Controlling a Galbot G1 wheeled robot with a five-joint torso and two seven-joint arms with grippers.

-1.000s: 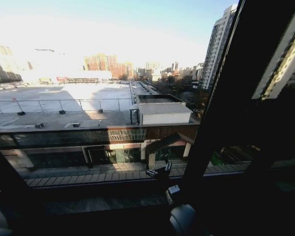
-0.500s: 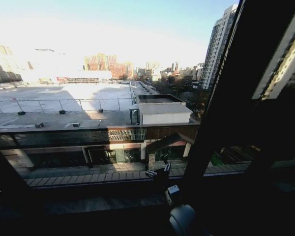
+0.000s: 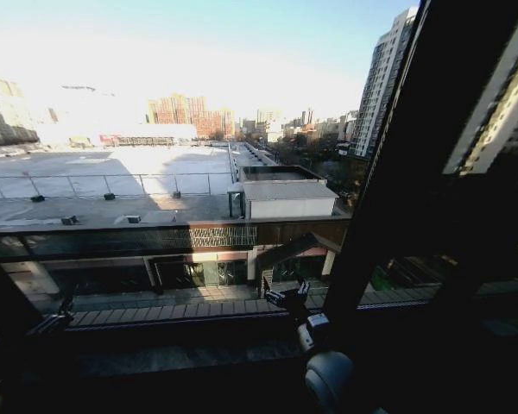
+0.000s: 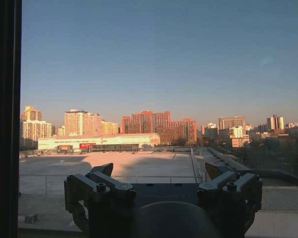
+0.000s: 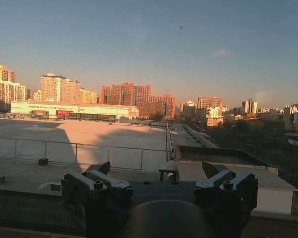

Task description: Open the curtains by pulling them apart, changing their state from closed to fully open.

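Window: a wide pane (image 3: 173,172) spans the head view. Through it lie a sunlit rooftop lot, low orange-lit blocks on the skyline and a tower at right under a clear sky.

Dark band: a broad, near-black slanting band (image 3: 432,129) covers the right side of the head view from top to sill. Whether it is frame or cloth cannot be told.

Dark strip: a black upright strip (image 4: 5,119) runs down one edge of the left wrist view, beside the open cityscape.

Curtains: the glass between those dark edges is uncovered, the city showing sharp through it. Where the sheer white panels hang cannot be told; no pleats or weave can be made out.

Sill: a shadowed ledge (image 3: 181,354) runs along the foot of the pane.

Right arm: its rounded dark joint (image 3: 328,379) rises from the bottom of the head view, right of centre. The forearm reaches up and forward to the sill line.

Right tool (image 3: 290,298): raised just in front of the lower glass, pointing out at the rooftops. In its wrist view the two fingers (image 5: 105,168) are spread wide, released, with nothing between them.

Left tool (image 3: 53,324): low at the head view's left edge, near the sill and well apart from the right one. It is aimed at the glass, its fingers (image 4: 107,169) parted and gripping nothing.
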